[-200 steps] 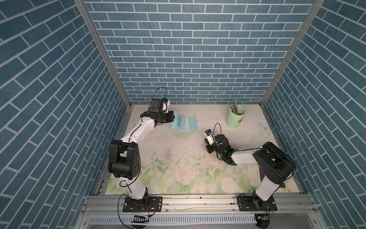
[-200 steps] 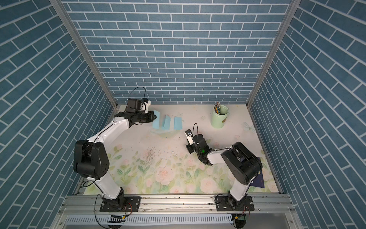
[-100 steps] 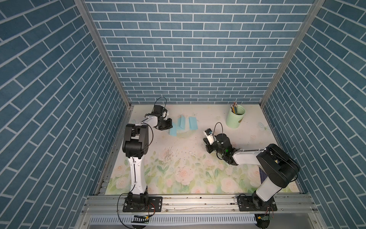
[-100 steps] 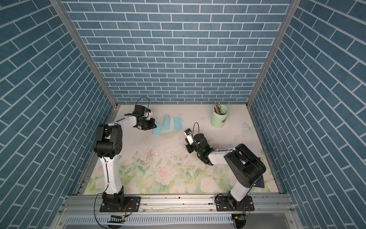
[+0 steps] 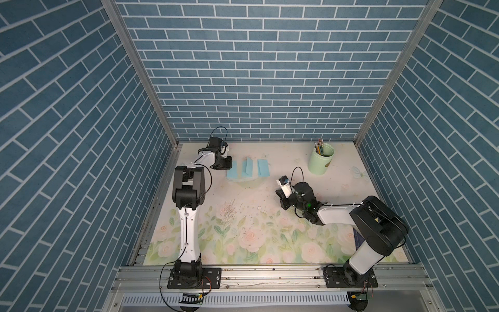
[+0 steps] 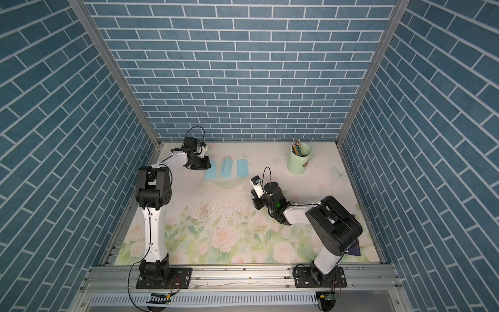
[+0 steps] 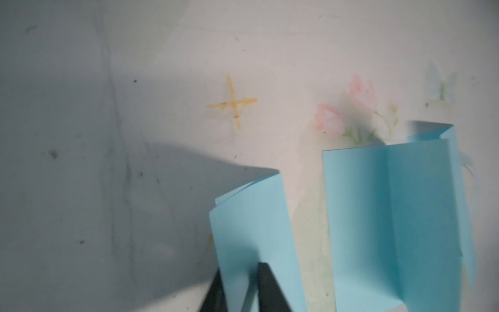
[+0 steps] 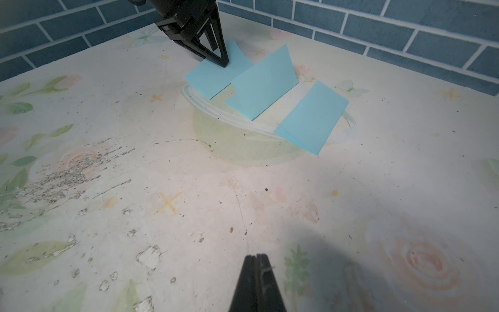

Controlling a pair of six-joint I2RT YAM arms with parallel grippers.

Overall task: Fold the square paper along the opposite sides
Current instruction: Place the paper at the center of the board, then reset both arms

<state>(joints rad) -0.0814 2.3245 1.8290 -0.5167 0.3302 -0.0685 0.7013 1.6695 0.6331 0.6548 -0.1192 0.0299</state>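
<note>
- Left paper (image 8: pixel 216 75): light blue, already doubled into a narrow rectangle. It is laid at the far left of the table mat (image 5: pixel 243 243), with its upper flap bowed upward rather than pressed flat.
- Left gripper (image 8: pixel 222 60): set on that paper's left edge. In the left wrist view the jaws are seen a little apart with the flap lying between them, so the sheet is judged not to be pinched. This placement is judged to suit either taking up the flap or letting it go.
- Middle paper (image 8: pixel 263 81): the same blue, just right of the first. One half is propped up like a tent, so its crease is judged unfinished.
- Right paper (image 8: pixel 313 116): folded and lying flat, apart from the other two.
- Right gripper (image 8: pixel 256 258): jaws closed on nothing. It is kept low over the mat, well right of and nearer than the papers, presumably so the fold is left clear.
- Pencil cup (image 5: pixel 321 162): pale green, kept at the far right. A small mark on its side is too small to read.
- Writing: none legible anywhere; only printed flowers, leaves, butterflies and orange crosses (image 7: pixel 233 102) are found on the mat.
</note>
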